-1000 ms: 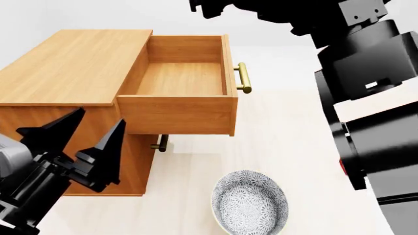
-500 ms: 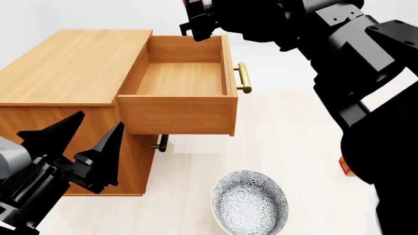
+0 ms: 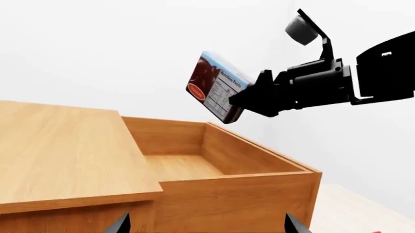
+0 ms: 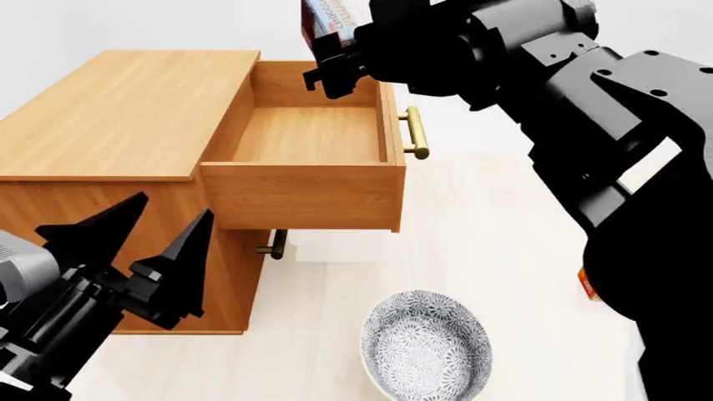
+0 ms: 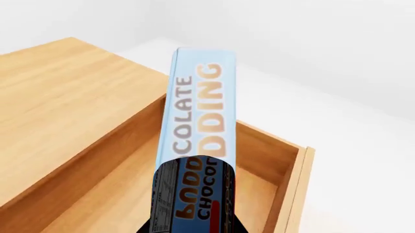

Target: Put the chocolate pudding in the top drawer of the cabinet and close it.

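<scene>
The chocolate pudding (image 4: 329, 15) is a thin box with light blue edges, held on edge in the air in my right gripper (image 4: 334, 58), which is shut on it. The box (image 3: 217, 87) hangs above the far end of the open top drawer (image 4: 300, 196); its blue edge (image 5: 198, 121) points along the drawer. The drawer holds nothing. Its brass handle (image 4: 415, 134) shows at the right side. The cabinet (image 4: 123, 109) stands at the left. My left gripper (image 4: 176, 203) is open, low in front of the cabinet and apart from it.
A patterned grey bowl (image 4: 426, 342) sits on the pale floor below the drawer. The lower drawer's brass handle (image 4: 274, 246) shows under the open drawer. A small red-orange box (image 4: 589, 284) peeks out behind my right arm.
My right arm has brought the pudding box into view above the drawer's far end. The left gripper has barely moved.
</scene>
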